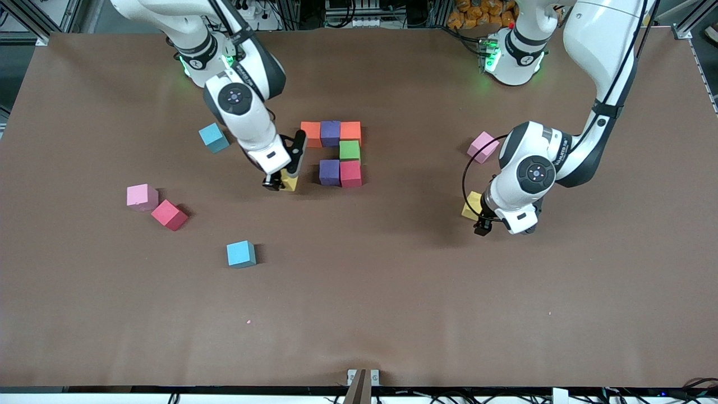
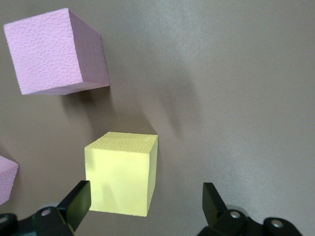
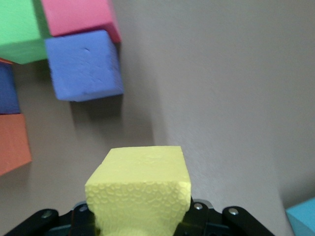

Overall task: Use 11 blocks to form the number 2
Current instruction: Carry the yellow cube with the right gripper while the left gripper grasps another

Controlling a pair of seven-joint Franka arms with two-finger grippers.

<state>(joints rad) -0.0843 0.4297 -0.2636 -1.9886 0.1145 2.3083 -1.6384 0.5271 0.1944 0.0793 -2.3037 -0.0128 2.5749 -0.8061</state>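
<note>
Holding a yellow block point(image 3: 140, 189) in my right pincer point(image 1: 280, 182), just at 9 o'clock of the purple block point(image 1: 329, 171). Left pincer point(image 2: 142, 206) wide over another yellow block point(image 2: 120, 179). Foam's light, squashy; grip flat side faces, gently

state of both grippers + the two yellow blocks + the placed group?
Right gripper: shut on a yellow foam cube, beside the group.
Left gripper: open, over second yellow foam cube, not gripping.
Placed group: six foam cubes, orange, purple, orange, green, purple, red; the figure is unfinished.
</note>
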